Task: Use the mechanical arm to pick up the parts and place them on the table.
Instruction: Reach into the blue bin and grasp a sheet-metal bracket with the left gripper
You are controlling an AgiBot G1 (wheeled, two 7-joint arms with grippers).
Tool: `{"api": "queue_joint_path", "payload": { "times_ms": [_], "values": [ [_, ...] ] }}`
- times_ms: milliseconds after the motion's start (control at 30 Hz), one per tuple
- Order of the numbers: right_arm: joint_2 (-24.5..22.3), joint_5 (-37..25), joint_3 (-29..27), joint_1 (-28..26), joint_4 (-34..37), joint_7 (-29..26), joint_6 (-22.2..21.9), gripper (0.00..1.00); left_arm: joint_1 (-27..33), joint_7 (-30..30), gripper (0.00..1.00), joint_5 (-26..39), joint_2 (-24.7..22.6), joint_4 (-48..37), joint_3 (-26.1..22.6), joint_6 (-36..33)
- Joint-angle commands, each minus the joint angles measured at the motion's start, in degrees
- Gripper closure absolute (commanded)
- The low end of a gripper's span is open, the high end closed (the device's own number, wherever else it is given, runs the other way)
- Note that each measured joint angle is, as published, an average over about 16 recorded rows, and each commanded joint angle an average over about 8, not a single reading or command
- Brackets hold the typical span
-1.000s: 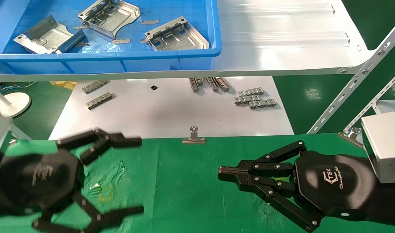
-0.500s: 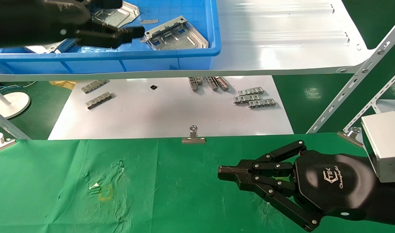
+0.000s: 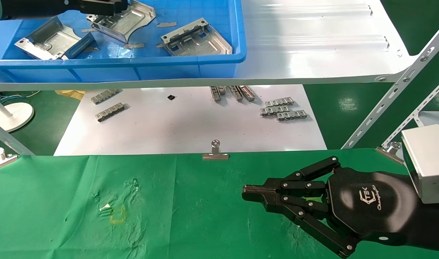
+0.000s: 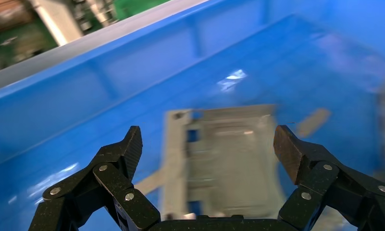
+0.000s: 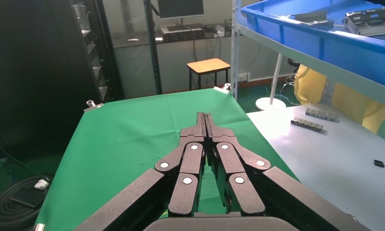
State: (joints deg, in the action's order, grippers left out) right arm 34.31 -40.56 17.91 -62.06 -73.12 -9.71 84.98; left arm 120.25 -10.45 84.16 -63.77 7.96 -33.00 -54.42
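The left end effector (image 4: 207, 144) hung over the blue bin (image 3: 190, 68) on the glossy white shelf (image 3: 312, 46), near the bin's middle in the head view, where only its dark arm and finger links showed at the upper edge. In the left wrist view its two black fingers (image 4: 128, 149) stood spread wide apart, gripping nothing, with a silver stamped part (image 4: 224, 159) lying on the bin floor between and below them, apart from both fingertips. Three such parts lay in the bin in the head view: one at the left (image 3: 50, 39), one in the middle (image 3: 127, 19) just beneath the left end effector, and one at the right (image 3: 196, 39), with a few small grey scraps scattered between them. The right end effector (image 3: 248, 190) hung high over the green cloth surface (image 3: 169, 216), near its right side, fingers pressed together to a point and empty, its glossy hexagonal palm bearing the white logo and the silver wrist box (image 3: 426, 162) behind it. A binder clip (image 3: 215, 153) fastened the cloth at the middle of its far edge. Beyond that edge, on the white board (image 3: 190, 133) under the shelf, small grey link strips (image 3: 284, 109) lay in loose groups.
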Motion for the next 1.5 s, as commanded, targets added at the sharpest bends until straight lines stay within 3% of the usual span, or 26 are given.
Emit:
{"api": "queue_joint_path", "payload": {
  "times_ms": [33,267,467,1500],
  "values": [
    [0.0,0.0,0.0,0.0,0.0,0.0,0.0,1.00,0.9,0.3,1.00,1.0,-1.0,-2.5,-0.5,2.3],
    [0.0,0.0,0.0,0.0,0.0,0.0,0.0,1.00,1.5,0.0,1.00,2.4,-3.5,-6.2,-1.3,10.0],
    [0.0,0.0,0.0,0.0,0.0,0.0,0.0,1.00,1.6,-0.7,1.00,2.7,-4.3,-7.5,-1.5,11.4],
    [0.0,0.1,0.1,0.0,0.0,0.0,0.0,1.00,2.9,-1.7,1.00,3.5,-2.8,-7.7,-2.1,-0.8]
  ]
}}
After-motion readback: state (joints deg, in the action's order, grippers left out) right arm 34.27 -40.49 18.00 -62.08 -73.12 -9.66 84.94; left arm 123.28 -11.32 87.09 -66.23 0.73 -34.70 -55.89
